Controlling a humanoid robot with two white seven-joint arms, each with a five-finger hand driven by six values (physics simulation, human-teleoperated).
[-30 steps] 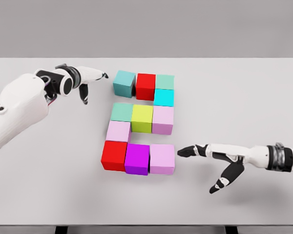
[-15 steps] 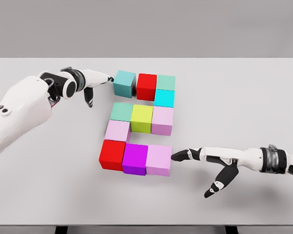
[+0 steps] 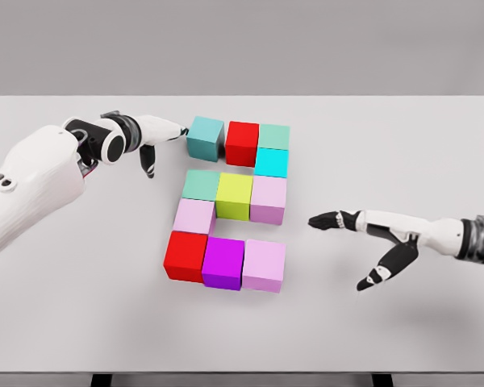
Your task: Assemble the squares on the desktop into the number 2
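Reaching in from 9 o'clock, the left hand (image 3: 149, 139) has its index finger stretched out so the tip touches the left face of the teal cube (image 3: 205, 137); the other fingers droop loosely and grip nothing. Its forearm is cut off by the left edge. The right hand (image 3: 369, 238) comes in from 3 o'clock, fingers spread and relaxed, holding nothing, hovering apart from the blocks; its arm is cut off past the wrist at the right edge.

Blocks sit mid-table (image 3: 403, 153) in three rows.
- Top row, 12 o'clock: teal cube, red cube (image 3: 242, 143), mint cube (image 3: 273, 135), with a cyan cube (image 3: 271, 161) just below the mint one. Teal stands slightly apart from red and a little turned.
- Middle row: sea-green cube (image 3: 201, 185), yellow-green cube (image 3: 235, 196), pink cube (image 3: 269, 198); a pale pink cube (image 3: 195, 216) below the sea-green one.
- Bottom row, 6 o'clock: second red cube (image 3: 185, 255), magenta cube (image 3: 223, 262), lilac cube (image 3: 264, 264), touching side by side.

Lower faces of the rear cubes are partly hidden by those in front. Two dark table legs (image 3: 101, 379) barely show at the bottom edge.
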